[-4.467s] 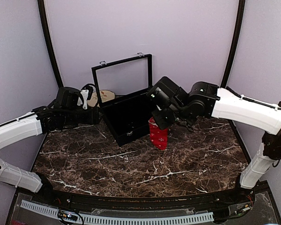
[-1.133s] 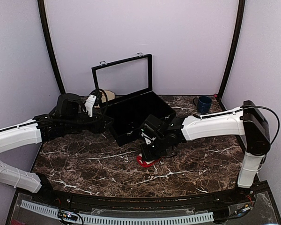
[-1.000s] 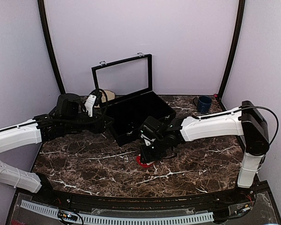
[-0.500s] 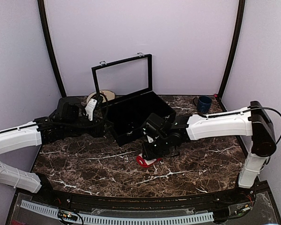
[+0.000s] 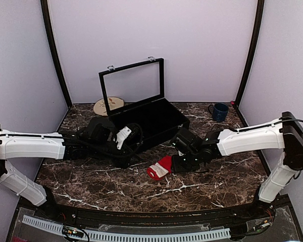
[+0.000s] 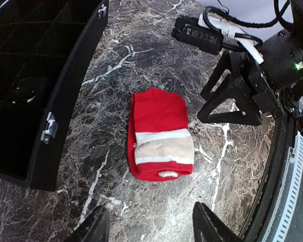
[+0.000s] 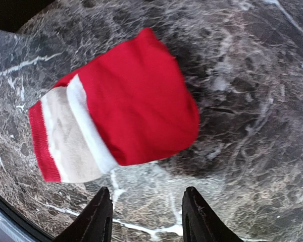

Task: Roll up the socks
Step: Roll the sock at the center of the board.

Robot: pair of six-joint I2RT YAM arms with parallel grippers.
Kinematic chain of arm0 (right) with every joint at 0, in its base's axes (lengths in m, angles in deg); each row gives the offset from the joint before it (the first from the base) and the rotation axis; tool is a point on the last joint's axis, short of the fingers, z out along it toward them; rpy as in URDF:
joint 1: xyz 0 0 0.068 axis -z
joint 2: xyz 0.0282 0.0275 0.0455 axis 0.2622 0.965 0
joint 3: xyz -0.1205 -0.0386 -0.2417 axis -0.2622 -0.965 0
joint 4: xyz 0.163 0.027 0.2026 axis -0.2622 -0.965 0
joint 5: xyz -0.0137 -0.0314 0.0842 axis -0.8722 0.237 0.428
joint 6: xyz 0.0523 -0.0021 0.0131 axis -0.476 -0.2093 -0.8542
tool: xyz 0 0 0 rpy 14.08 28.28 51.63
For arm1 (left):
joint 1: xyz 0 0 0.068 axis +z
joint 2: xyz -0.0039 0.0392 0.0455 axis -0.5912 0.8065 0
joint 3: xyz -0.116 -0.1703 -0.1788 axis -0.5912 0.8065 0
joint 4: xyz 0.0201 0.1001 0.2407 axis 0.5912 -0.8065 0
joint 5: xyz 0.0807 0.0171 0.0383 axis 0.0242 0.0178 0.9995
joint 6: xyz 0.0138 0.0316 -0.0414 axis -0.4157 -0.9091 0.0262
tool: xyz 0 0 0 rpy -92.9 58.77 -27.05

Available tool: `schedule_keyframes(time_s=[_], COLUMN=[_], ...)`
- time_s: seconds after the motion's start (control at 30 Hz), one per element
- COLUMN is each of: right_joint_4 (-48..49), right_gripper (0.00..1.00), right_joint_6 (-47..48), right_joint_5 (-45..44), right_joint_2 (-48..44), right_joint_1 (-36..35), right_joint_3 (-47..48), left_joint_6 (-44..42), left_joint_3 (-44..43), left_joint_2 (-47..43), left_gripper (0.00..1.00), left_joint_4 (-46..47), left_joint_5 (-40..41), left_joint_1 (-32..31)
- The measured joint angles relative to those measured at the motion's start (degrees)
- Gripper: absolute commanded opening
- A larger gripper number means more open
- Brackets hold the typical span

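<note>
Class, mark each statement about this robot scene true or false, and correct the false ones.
1. The socks lie on the table, gripped by neither the left pincer nor the right pincer. True.
2. The right pincer is shut on the socks. False: its jaws stand open, clear of the socks.
3. The black case has its lid closed. False: the lid stands raised.
4. A blue mug stands near the table's far right corner. True.
</note>
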Motion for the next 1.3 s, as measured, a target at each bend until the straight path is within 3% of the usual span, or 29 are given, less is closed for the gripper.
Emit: schedule_keyframes(time_s=[0.23,0.7,1.3], right_joint_4=[7.0,25.0,37.8], right_gripper=[0.52,0.53,0.51], right_joint_6=[-1.0,-3.3,-5.4], right_joint_5=[0.4,5.9,12.8], right_joint_2=[-5.1,-5.1,0.3], right_joint_1=[3.4,9.4,10.2], right_joint_3=[-7.2,-17.7,-19.1], left_joint_6=[-0.6,-1.1,-1.3], left_joint_3=[-4.5,-12.4,-14.1], left_joint_2=[8.2,22.8,27.1], left_gripper=[0.59,0.59,0.59], left_joint_4=[0.6,1.7,1.7], left_joint_5=[-0.9,-3.0,-3.1], left_joint_1=[-1.6,-2.0,-2.0])
